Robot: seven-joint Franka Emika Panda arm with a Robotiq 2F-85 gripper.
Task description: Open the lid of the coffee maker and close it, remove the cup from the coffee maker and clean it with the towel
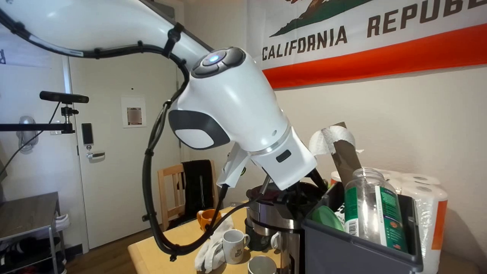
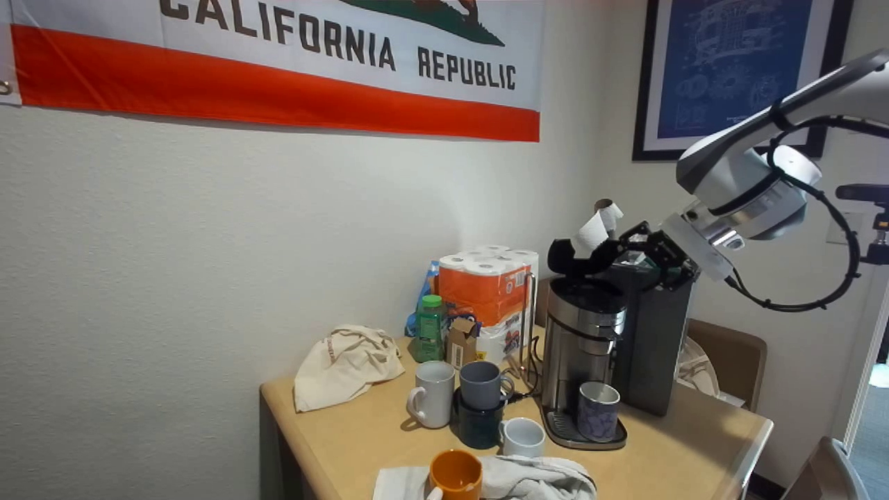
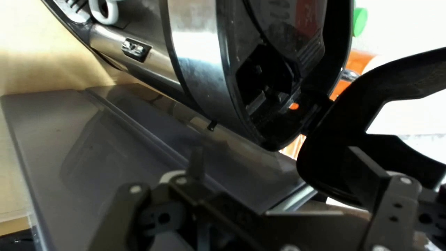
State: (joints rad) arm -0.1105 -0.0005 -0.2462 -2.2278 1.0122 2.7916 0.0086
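Looking at the lid [image 2: 590, 265] step, pretty sure. Seeing it swung up off the top of the coffee maker [image 2: 561, 347], so calling opening done and closing still to do. Would next come round behind the raised side and push it over its hinge [image 3: 315, 116], down onto the top. No real need to pinch anything for that; just go slow and avoid shoving the whole coffee maker sideways.

As for the gripper [image 3: 275, 155]: spread well apart at the jaws, holding nothing as far as visible. Mostly getting the grey box [image 2: 649, 344] through the gap in the wrist view. Finding the lid at the right side of that gap, not centred, partly covered by the finger [image 3: 369, 174] on that side. Can't tell from any view whether actually touching or just beside.

Also spotting the cup [image 2: 599, 420], upright on the drip tray [image 2: 564, 429], well below the gripper. Better left alone until after closing up. Placing the towel [image 2: 538, 478], rumpled and white, near the orange mug [image 2: 455, 476], at a guess.
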